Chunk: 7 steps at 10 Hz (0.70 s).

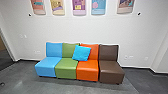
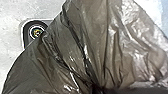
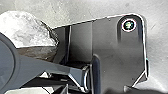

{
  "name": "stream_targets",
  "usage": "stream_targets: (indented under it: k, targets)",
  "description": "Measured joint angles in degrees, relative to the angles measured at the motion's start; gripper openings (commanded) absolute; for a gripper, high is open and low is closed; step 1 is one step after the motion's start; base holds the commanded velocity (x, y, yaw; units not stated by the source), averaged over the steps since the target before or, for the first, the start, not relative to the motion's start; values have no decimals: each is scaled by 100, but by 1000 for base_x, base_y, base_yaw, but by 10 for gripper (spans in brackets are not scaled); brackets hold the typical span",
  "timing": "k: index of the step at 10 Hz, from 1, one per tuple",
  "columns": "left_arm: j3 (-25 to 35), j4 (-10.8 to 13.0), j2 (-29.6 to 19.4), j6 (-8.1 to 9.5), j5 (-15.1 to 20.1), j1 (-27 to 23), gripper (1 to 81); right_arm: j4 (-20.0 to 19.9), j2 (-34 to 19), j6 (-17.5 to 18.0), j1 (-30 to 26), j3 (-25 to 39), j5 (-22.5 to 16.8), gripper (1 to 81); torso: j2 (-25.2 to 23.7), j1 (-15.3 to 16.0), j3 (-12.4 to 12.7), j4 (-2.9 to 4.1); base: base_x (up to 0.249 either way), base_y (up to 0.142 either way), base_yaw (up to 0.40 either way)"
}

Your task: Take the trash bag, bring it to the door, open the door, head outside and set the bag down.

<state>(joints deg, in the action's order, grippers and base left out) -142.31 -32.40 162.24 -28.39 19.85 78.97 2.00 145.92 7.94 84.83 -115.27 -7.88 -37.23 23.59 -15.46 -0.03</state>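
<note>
- Trash bag: dk, semi-see-thru plastic, brownish-grey w/ shiny creases; shows big & close in L wrist view, folds drawn tight toward one dk gathered spot.
- Bag hides pt of robot's own dk plate, incl. edge of a round fitting; pale speckled floor beyond.
- R wrist view: pale, crinkly bulge of bag w/ a brownish pt, just beside robot's dk plate & partly behind its jointed bar.
- L jaws: can't tell if spread or pressed tog.; what they pinch, if anything, can't tell either.
- R jaws: can't tell, same.
- Head view: row of 4 armless seats along the wall, L to R: blue seat, green seat, orange seat, brown seat.
- Bright turquoise cushion tilted against the backs, overlapping green & orange.
- 5 colorful posters in a row on wall above seats, tops cut off by edge of view.
- Sm. round black bits on wall, one nr each end of poster row.
- Few sm. pale plates low on wall, both sides of seats, too blurred to ID.
- Floor: grey, w/ darker area to R of seats; pale baseboard along wall.
- Far L: pale-edged opening, brownish beyond; can't tell what's in there.
</note>
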Motion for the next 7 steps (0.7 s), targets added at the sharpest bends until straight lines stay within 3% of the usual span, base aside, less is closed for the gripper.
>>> stream_targets:
  k: [2, 7]
  targets:
    - [-18, 2, 29, -33, 5, 51, 10, 21, 116, -2, 105, -116, 16, 811, 396, -262, 380, 0, 0, 0, 0]
    - [-400, 0, 306, -190, -23, 116, 10, 133, 653, -2, 171, -812, 71, 811, 1318, -868, 542, -2, 0, 0, 0]
